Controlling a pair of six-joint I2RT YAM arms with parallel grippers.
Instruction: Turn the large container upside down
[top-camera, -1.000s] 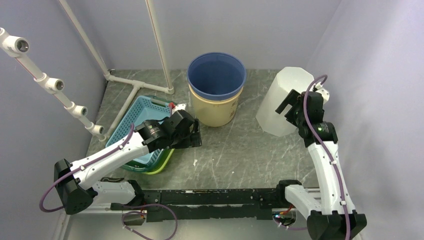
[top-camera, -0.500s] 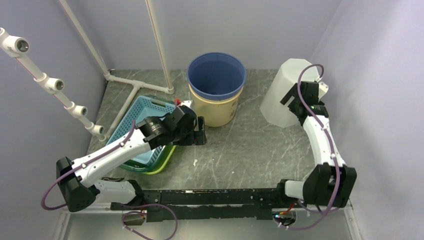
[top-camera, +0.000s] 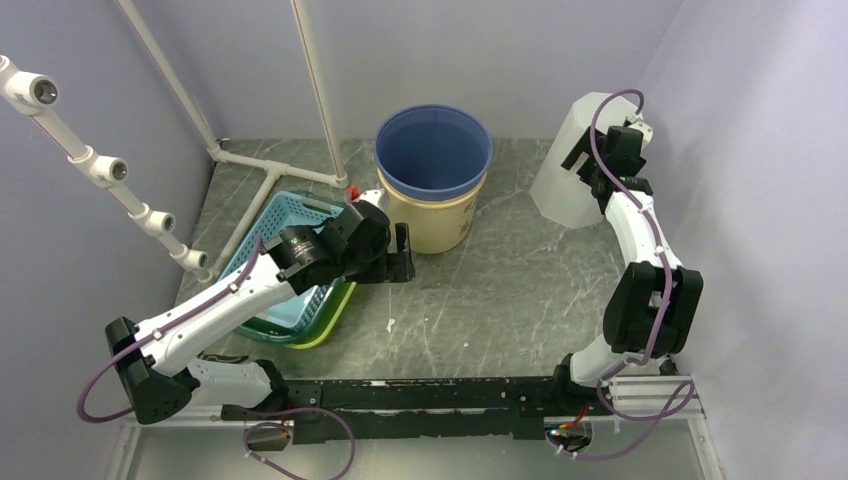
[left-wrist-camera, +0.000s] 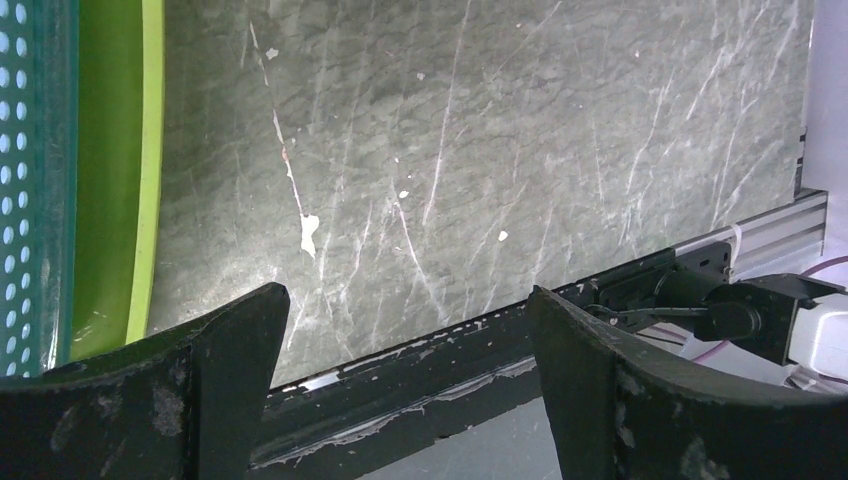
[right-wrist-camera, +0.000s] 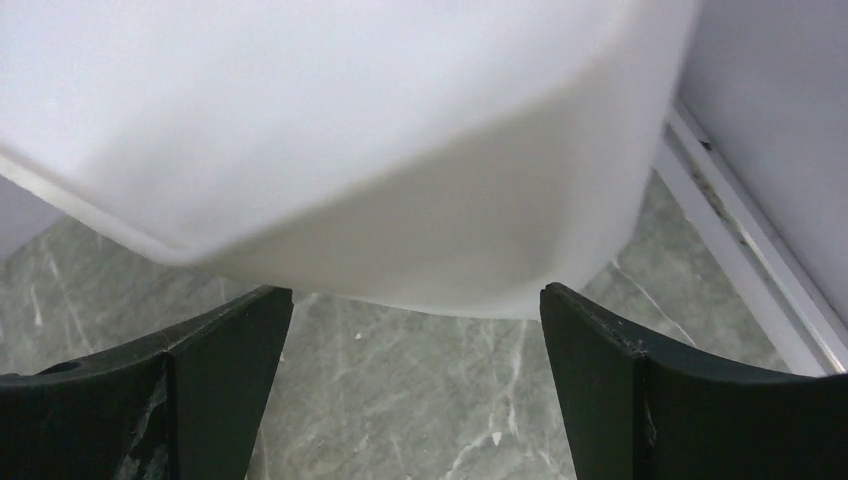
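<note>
The right gripper (right-wrist-camera: 415, 292) stood open (jaws empty) just beside the white container (right-wrist-camera: 350, 150), apparently placed to tip it; the left gripper (left-wrist-camera: 408, 292) hung open, clear.

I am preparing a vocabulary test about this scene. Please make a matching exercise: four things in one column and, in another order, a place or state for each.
Things
1. blue bucket
2. white container
3. blue basket
4. left gripper

Places or states
A. resting in the green tray, at the left
B. jaws open, above the bare table
C. at the far right, just in front of the right gripper
D. nested in the cream bucket

Pairs: 1-D, 2-C, 3-A, 4-B
</note>
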